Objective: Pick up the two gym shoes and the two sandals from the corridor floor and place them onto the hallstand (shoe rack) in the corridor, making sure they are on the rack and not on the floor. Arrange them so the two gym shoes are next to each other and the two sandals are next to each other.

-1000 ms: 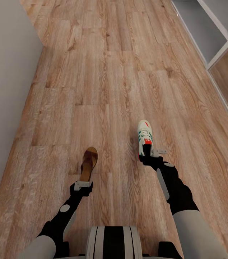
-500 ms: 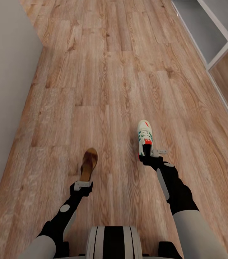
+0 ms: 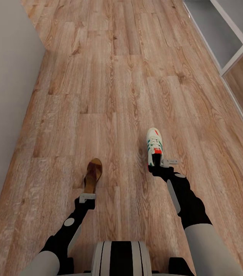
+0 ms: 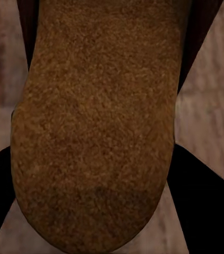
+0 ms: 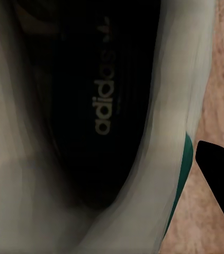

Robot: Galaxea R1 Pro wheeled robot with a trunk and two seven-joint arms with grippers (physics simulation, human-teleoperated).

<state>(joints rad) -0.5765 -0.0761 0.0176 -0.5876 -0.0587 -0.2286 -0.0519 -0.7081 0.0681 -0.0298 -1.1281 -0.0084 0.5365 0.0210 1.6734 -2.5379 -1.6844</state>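
Observation:
A brown sandal sticks out forward from my left gripper, which is shut on its heel end just above the corridor floor. In the left wrist view the sandal's suede-like sole sits between two dark fingers. A white gym shoe with green stripes and a red heel is held at its heel by my shut right gripper. The right wrist view looks into the shoe's dark insole, with one finger outside its side wall. The pale hallstand stands at the far right.
A plain grey wall runs along the left side of the corridor. The hallstand's low front edge runs diagonally down the right side. Wood planks stretch ahead between the wall and the hallstand.
The sandal in my left gripper has turned a little, looking narrower and shifted slightly left. The right arm and the gym shoe have not moved.

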